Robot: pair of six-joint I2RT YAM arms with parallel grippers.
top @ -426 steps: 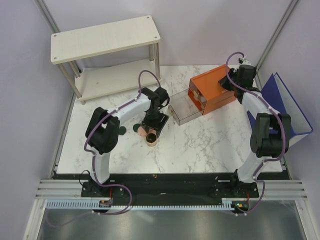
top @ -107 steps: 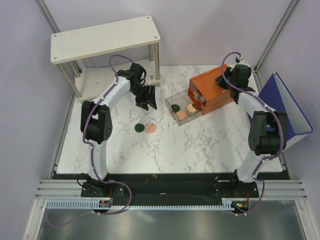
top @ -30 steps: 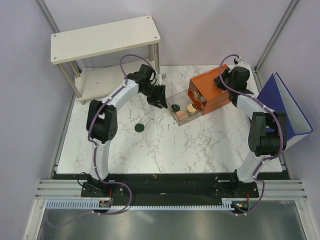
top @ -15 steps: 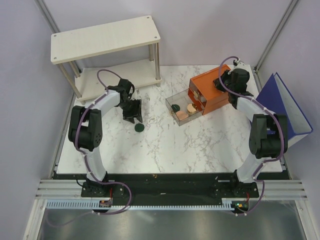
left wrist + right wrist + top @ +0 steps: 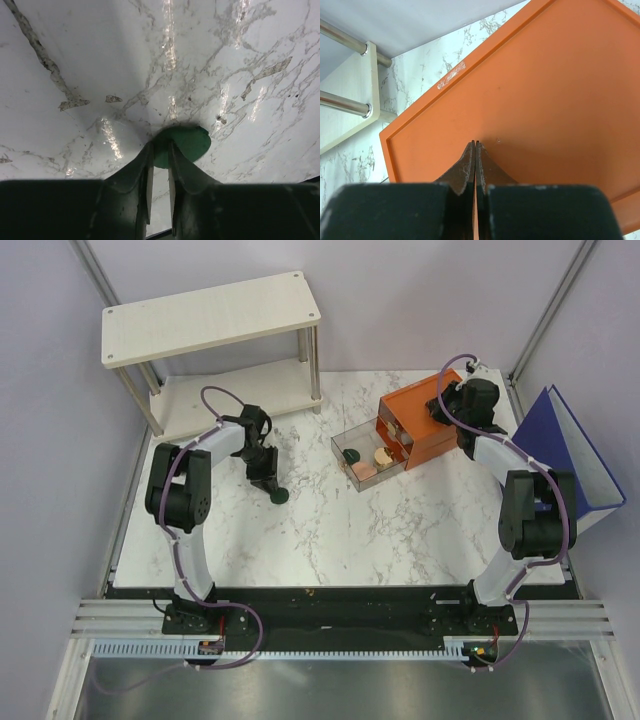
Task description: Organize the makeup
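On marble table [image 5: 100,50], left end effector [image 5: 160,146] at green disc [image 5: 189,142], grasp unclear; right end effector [image 5: 475,144] clenched.

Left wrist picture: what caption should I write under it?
Left tool poised at a dark green disc on the marble table.

So we count two robot arms [image 5: 215,445], one orange drawer box [image 5: 432,420], one clear drawer [image 5: 338,446], one white two-tier shelf [image 5: 210,318], one blue folder [image 5: 562,430], two dark green discs [image 5: 281,495], and at least two peach-toned round bits [image 5: 363,471], honestly too tiny to split further.
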